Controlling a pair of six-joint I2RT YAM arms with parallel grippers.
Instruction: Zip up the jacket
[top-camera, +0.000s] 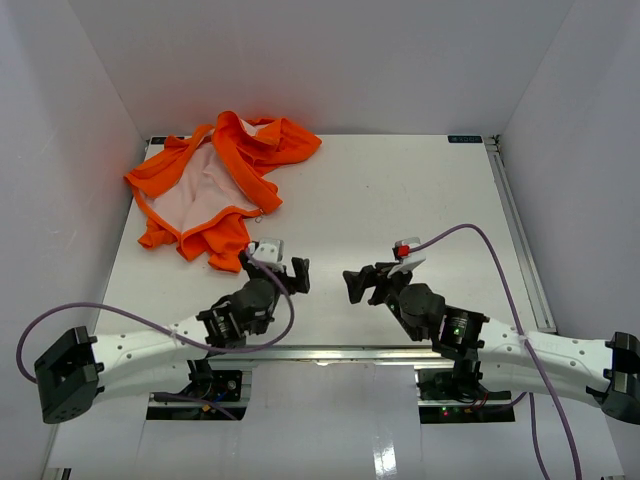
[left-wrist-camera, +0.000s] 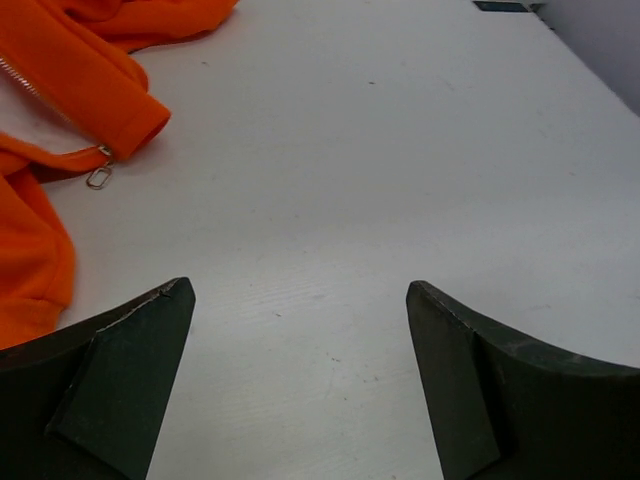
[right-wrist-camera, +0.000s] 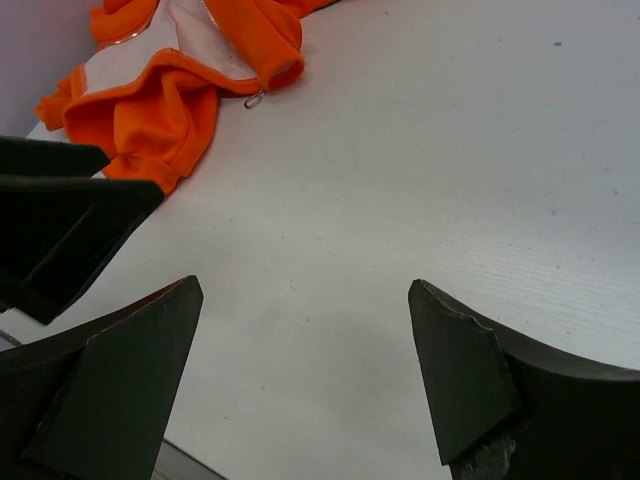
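Observation:
The orange jacket (top-camera: 215, 180) lies open and crumpled at the far left of the table, its pale pink lining showing. It also shows in the left wrist view (left-wrist-camera: 70, 90) and the right wrist view (right-wrist-camera: 180, 90). Its small metal zipper pull (left-wrist-camera: 98, 178) hangs at the bottom front edge, also visible in the right wrist view (right-wrist-camera: 254, 99). My left gripper (top-camera: 299, 274) is open and empty, near the jacket's lower hem. My right gripper (top-camera: 352, 284) is open and empty at table centre front.
White walls enclose the table on three sides. A metal rail (top-camera: 520, 220) runs along the table's right edge. In the right wrist view the left gripper's fingers (right-wrist-camera: 60, 220) show at the left.

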